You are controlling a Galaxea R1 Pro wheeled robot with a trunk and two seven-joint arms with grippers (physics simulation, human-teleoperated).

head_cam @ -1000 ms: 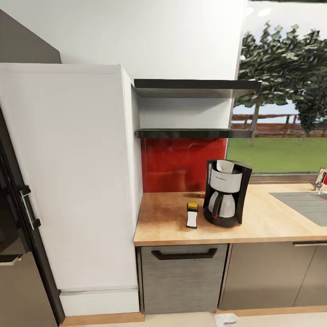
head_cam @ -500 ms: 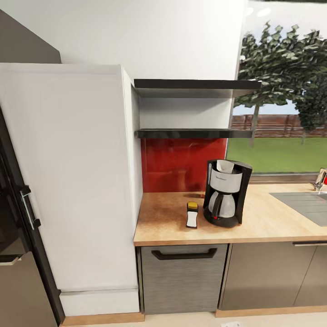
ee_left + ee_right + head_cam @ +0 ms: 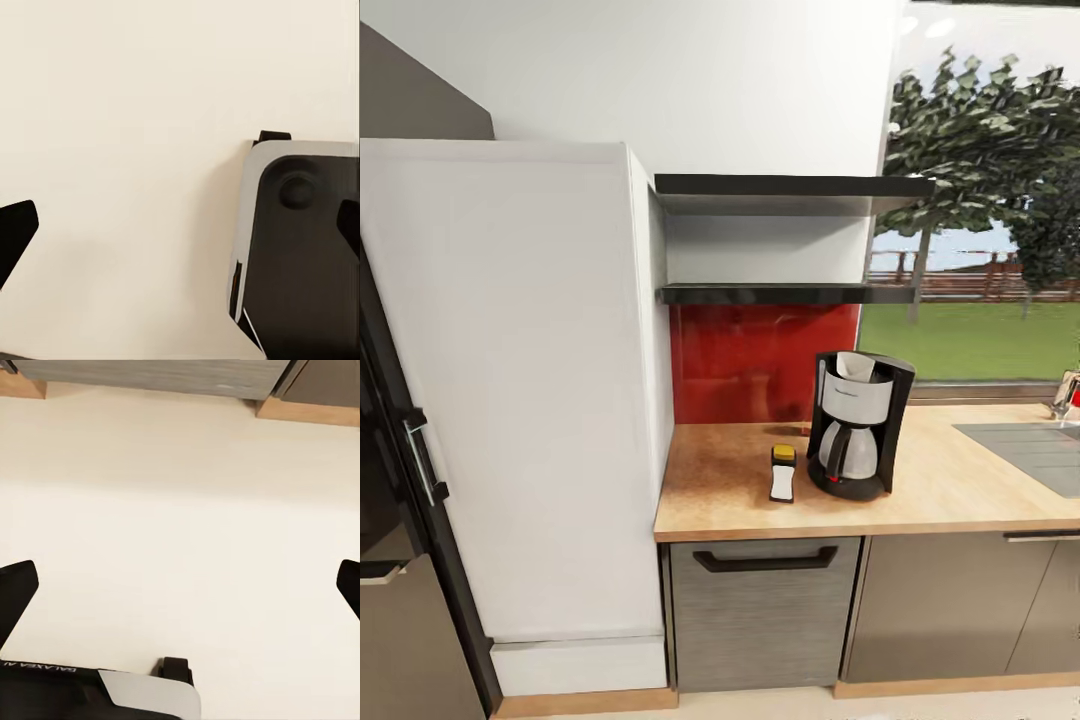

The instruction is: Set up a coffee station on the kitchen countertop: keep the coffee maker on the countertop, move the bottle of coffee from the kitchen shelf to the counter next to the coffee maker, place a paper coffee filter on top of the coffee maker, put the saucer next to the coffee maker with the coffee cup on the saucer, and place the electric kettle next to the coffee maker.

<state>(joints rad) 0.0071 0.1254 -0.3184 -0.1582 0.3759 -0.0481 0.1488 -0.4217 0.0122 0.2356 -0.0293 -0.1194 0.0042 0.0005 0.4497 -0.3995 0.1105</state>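
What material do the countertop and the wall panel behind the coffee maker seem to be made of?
The countertop looks like light wood or wood-look laminate, matte: tan with faint grain. The panel behind the coffee maker looks like glossy red glass or acrylic, judging by its soft reflections.

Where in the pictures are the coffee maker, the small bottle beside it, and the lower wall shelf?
coffee maker (image 3: 855,425): head view, on its silver front above the carafe.
bottle (image 3: 783,480): head view, on its white body below the yellow cap.
lower shelf (image 3: 785,293): head view, on its dark front edge.
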